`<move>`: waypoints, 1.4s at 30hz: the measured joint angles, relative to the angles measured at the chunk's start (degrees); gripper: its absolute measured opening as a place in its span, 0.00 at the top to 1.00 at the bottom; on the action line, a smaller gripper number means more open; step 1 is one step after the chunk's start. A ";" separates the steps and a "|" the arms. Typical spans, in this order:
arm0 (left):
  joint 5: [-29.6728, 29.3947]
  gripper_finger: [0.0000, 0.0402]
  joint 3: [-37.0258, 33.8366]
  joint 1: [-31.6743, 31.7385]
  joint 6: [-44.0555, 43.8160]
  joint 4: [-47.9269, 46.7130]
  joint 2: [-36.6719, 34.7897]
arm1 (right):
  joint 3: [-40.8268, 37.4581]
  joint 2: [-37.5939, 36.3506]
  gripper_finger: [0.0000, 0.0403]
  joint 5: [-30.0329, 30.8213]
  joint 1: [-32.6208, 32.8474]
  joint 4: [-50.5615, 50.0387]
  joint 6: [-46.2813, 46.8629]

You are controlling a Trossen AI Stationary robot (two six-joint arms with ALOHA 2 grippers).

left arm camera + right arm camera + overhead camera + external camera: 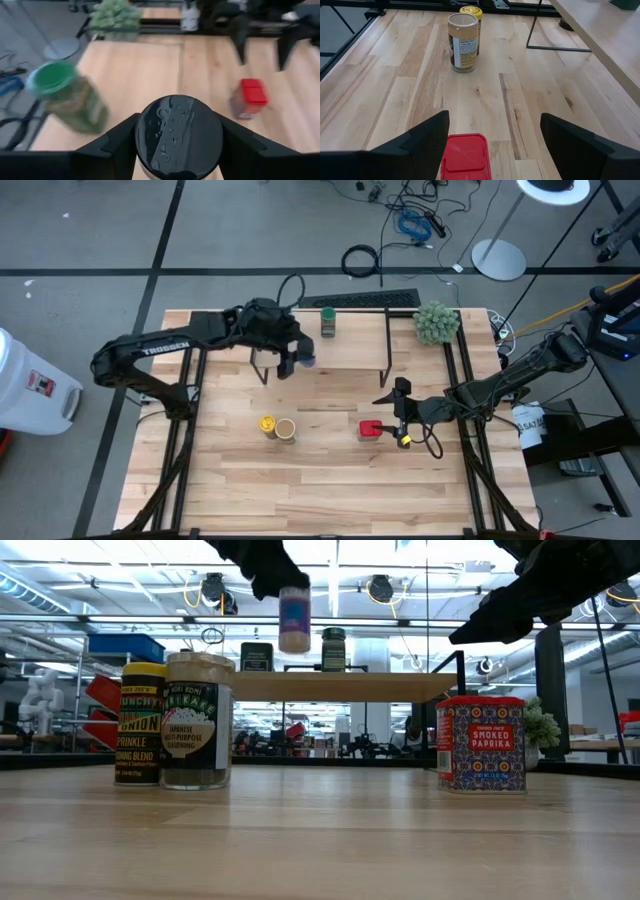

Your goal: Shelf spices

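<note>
The shelf stands at the table's far middle. A green-lidded jar and a dark boxy tin stand on its top board. My left gripper is shut on a black-lidded jar, held higher than the board at the shelf's left end. On the table stand the yellow-lidded jar, the tan-lidded jar and the red square tin. My right gripper is open just right of the red tin. Its fingers hang well above the tin's lid without a visible touch. My left gripper pinches the jar's lid end between its two fingers, one on each side of the round lid. The fingers come from the table's left, slanting downward. The jar hangs upright below them, lifted clear of the shelf and the table.
A fuzzy green plant ball sits at the table's far right corner, beside the shelf. A dark keyboard lies past the far edge. Black rails run along both table sides. Bare wood fills the near half.
</note>
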 joint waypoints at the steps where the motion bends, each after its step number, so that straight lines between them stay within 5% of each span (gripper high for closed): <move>1: 0.44 0.45 0.00 -0.93 -0.43 0.01 -0.09 | 0.00 0.00 0.25 0.13 0.00 0.00 -0.14; 15: 1.11 0.45 0.02 -15.73 -12.93 5.37 0.10 | 0.00 0.00 0.25 7.96 0.00 0.00 -1.73; 24: -5.35 0.45 0.02 -22.84 -17.15 6.62 0.93 | 0.00 -0.02 0.25 7.96 0.00 0.00 -2.95; 42: -18.52 0.45 0.02 -29.35 -14.56 18.94 18.68 | 0.00 -0.02 0.25 10.67 0.00 0.16 -5.98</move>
